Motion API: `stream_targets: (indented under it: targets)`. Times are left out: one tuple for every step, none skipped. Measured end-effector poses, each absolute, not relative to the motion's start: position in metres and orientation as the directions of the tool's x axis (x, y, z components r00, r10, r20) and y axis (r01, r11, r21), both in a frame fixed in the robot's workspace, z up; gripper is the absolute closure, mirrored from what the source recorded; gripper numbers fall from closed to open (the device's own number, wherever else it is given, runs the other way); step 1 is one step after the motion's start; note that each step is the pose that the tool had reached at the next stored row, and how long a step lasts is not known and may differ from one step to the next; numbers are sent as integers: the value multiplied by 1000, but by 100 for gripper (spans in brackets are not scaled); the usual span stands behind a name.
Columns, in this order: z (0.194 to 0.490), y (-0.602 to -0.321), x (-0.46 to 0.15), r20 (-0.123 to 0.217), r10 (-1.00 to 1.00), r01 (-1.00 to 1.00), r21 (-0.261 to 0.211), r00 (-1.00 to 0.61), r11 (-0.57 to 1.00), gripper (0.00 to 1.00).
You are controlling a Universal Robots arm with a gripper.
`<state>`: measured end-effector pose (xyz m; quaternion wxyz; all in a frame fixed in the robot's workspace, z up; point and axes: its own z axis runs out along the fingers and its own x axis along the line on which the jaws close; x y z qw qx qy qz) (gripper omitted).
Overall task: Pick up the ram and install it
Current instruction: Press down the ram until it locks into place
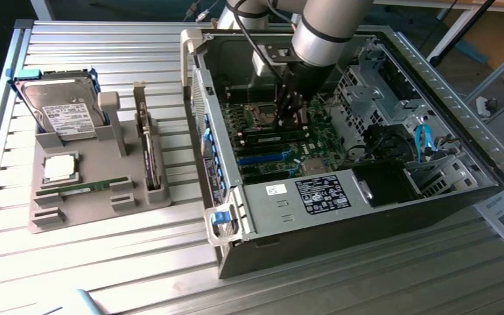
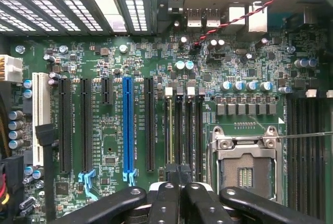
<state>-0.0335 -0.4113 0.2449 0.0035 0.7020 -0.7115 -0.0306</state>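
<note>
On the exterior view's left, a grey holder tray (image 1: 94,190) sits on the slatted metal table (image 1: 86,262). A hard drive (image 1: 60,115) stands upright at its far end, with a square silver processor (image 1: 61,167) lying flat just in front of it. Nearer the camera, another ram (image 1: 81,189), a thin green stick, lies in a slot of the tray, untouched. An expansion card (image 1: 151,161) stands on edge along the tray's right side.

To the right of the tray lies the open computer case (image 1: 348,164), its motherboard (image 1: 278,141) exposed. The arm reaches down into the case, and the gripper (image 1: 289,105) hangs just above the board, close to the ram to install, which stands in a memory slot.

In the wrist view the gripper (image 2: 179,187) has its dark fingers (image 2: 164,200) pressed together with nothing between them. They sit over the memory slots (image 2: 184,130), beside the blue expansion slot (image 2: 128,125) and the empty processor socket (image 2: 247,166).

The fingers hide the near ends of the memory slots. In the exterior view the arm covers part of the board beneath it, and the ram's chips are too small to make out.
</note>
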Motion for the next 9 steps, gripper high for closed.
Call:
stream_targets:
  targets:
    - [245, -411, -34, -38, -999, -999, 48, -14, 13, 90]
    - [245, -411, -34, -38, -999, -999, 48, -14, 13, 90]
    - [245, -411, -34, -38, -999, -999, 48, -14, 13, 90]
    - [245, -411, -34, -38, -999, -999, 48, -14, 13, 90]
    - [245, -411, -35, -38, -999, -999, 48, -14, 13, 90]
    - [245, -411, -37, -38, -999, -999, 48, -14, 13, 90]
    - [245, -411, -41, -38, -999, -999, 48, -14, 13, 90]
    - [245, -411, -44, -39, -999, -999, 48, -14, 12, 90]
    - [245, -411, -47, -39, -999, -999, 48, -15, 13, 90]
